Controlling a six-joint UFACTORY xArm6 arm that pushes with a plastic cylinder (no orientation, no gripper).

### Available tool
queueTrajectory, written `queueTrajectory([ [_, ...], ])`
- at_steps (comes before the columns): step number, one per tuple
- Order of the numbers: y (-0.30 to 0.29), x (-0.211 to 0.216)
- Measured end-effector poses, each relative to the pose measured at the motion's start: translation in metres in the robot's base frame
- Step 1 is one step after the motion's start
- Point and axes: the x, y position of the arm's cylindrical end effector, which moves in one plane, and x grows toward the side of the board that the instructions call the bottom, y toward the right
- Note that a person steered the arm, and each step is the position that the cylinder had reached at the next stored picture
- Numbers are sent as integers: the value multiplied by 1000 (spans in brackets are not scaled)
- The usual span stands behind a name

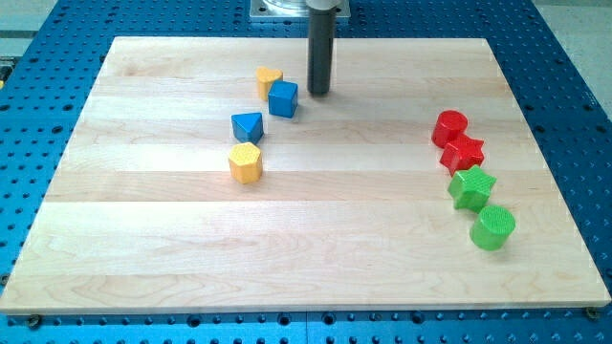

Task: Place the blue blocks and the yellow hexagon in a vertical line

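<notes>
Tip [318, 92]: standing near the view's top edge of the counter [143, 248], just to the view's right of the blue cube, apart from it, touching no block.
Rod: rising straight up from the tip and running out of the view's top.
Jaws: none showing on this rod, so no telling of open or closed.
Blue cube [282, 98]: sitting at the view's upper middle, touching or all but touching the yellow heart-shaped block on its upper left.
Yellow heart-shaped block [269, 81]: lying just above and to the view's left of the blue cube, highest of the four in the cluster.
Blue triangular block [248, 126]: resting below and to the view's left of the blue cube, near it but apart.
Yellow hexagon [246, 163]: sitting directly below the blue triangular block, close under it, touching or all but touching.
Line so far: slanting, running from the yellow hexagon up through the blue triangular block, then leaning to the view's right at the blue cube.
Red cylinder [449, 126]: standing well apart at the view's right, topping a column there.
Red star [464, 153]: touching the red cylinder from below.
Green star [471, 187]: sitting just under the red star.
Green cylinder [493, 227]: ending the column at its lower end, just below the green star.
</notes>
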Motion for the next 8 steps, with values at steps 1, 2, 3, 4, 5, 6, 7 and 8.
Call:
queueTrajectory([
  [1,-39,26],
  [2,-33,37],
  [3,-22,60],
  [4,-31,72],
  [5,-36,59],
  [6,-48,48],
  [7,-20,50],
  [8,14,-3],
])
